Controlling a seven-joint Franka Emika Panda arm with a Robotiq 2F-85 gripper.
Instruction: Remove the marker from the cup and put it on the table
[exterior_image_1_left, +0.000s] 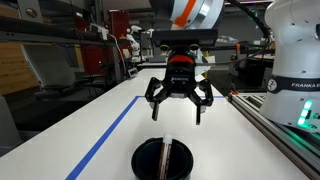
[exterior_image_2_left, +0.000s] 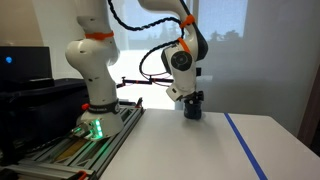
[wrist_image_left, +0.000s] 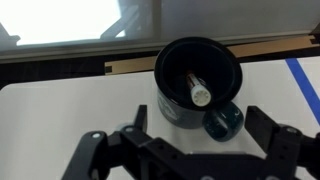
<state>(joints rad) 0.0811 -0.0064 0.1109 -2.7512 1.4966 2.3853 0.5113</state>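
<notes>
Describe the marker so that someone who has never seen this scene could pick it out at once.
Start at the long white table with the blue tape line; beneath the open claw stands a round black cup. Inside it leans the marker, a thin stick with a pale end, the only thing in the cup.

The gripper (exterior_image_1_left: 178, 110) hangs open, pointing straight down.

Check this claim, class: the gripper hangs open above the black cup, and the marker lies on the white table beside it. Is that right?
One thing is wrong: the marker lies inside the cup, not on the table, as the wrist view shows. The gripper does hang open above the cup.
</notes>
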